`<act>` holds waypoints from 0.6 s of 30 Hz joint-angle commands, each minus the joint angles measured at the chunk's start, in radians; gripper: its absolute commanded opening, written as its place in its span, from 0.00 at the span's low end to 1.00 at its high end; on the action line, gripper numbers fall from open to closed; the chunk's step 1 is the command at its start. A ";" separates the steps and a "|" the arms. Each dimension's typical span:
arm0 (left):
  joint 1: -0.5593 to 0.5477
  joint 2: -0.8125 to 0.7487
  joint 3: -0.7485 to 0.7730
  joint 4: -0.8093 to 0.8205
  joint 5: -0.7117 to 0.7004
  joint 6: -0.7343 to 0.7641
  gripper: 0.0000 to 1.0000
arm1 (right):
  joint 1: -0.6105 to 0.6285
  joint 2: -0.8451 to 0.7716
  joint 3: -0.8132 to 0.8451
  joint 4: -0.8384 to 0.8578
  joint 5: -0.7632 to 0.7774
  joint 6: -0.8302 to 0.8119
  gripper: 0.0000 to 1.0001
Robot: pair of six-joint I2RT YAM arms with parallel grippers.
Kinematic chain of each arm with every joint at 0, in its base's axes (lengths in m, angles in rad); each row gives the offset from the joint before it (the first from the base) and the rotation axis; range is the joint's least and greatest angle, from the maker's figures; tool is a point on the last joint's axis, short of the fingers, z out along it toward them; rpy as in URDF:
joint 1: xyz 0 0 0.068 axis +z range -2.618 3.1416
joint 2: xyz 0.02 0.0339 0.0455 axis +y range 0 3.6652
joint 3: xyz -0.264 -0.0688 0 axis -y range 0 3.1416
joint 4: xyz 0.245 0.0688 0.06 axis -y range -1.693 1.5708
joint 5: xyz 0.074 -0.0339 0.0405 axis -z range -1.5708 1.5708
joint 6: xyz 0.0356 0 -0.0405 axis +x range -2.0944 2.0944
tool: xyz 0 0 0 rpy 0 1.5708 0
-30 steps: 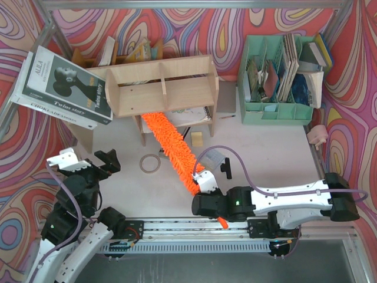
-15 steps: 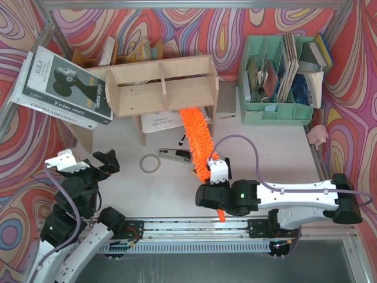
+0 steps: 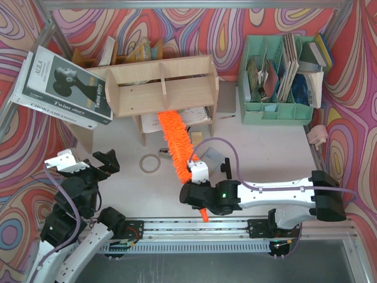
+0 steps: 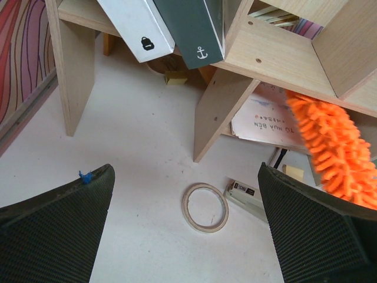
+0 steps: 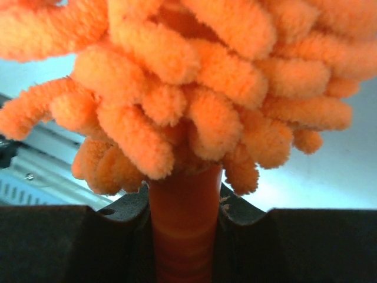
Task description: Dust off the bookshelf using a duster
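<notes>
Overhead camera looks down on the table (image 3: 135, 188); both wrist cameras sit close, all sharing the duster (image 3: 175, 141).

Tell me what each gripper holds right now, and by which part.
The right gripper holds the duster by its handle, just below the fluff. The left gripper holds nothing.

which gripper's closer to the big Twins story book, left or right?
Left. The left gripper, open, sits below the book in the overhead view, toward the near edge. The right gripper, shut on the handle of the duster, is far off to the book's right.
</notes>
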 commanded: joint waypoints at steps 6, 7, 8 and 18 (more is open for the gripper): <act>0.006 -0.009 0.006 -0.012 -0.008 -0.007 0.98 | 0.009 0.099 0.124 0.313 -0.126 -0.330 0.00; 0.006 -0.008 0.007 -0.012 -0.009 -0.007 0.98 | 0.014 0.113 0.137 0.305 -0.130 -0.336 0.00; 0.006 -0.008 0.007 -0.013 -0.010 -0.006 0.98 | 0.018 0.125 0.148 0.287 -0.120 -0.330 0.00; 0.006 0.010 0.007 -0.011 -0.010 -0.005 0.98 | 0.018 0.007 0.058 -0.031 0.124 0.031 0.00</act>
